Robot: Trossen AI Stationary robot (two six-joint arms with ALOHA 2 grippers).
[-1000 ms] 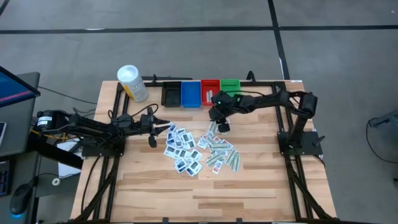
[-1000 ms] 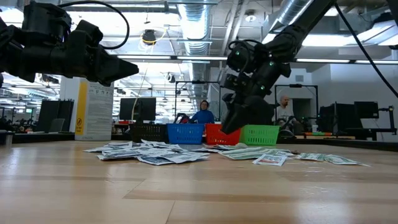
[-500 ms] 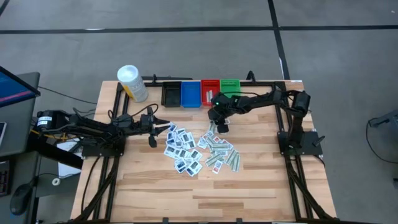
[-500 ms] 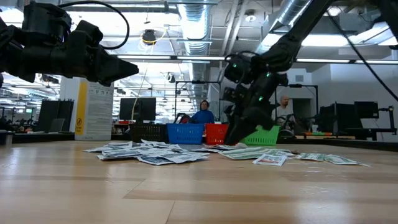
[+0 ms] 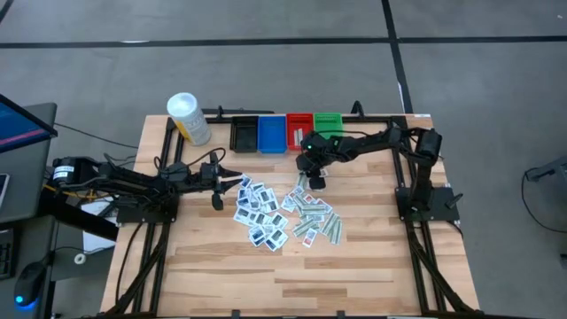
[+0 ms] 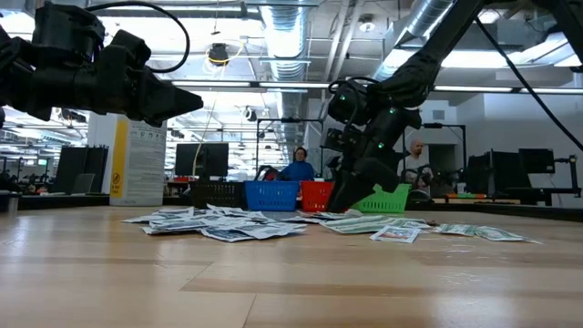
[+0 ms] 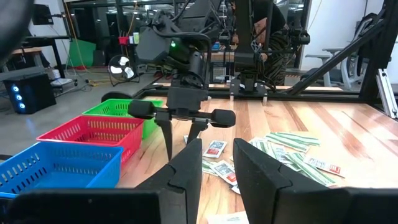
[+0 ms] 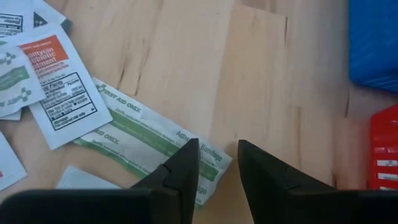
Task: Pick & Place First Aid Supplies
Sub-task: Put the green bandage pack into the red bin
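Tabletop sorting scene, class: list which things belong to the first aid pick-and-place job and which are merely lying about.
Belongs to the job:
- packets heaped mid-table
- green-striped bandage strip under the right end effector
- black bin, blue bin, red bin, green bin

Just lying about:
- white-capped yellow container
- laptop beside the table

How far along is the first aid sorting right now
Barely started, it seems: only a couple of packets are visibly in the red bin. The first aid supplies lie heaped on the table. In hand: the right gripper, open, straddles a green-striped strip. The left gripper waits beside the pile. Nearly everything remains.
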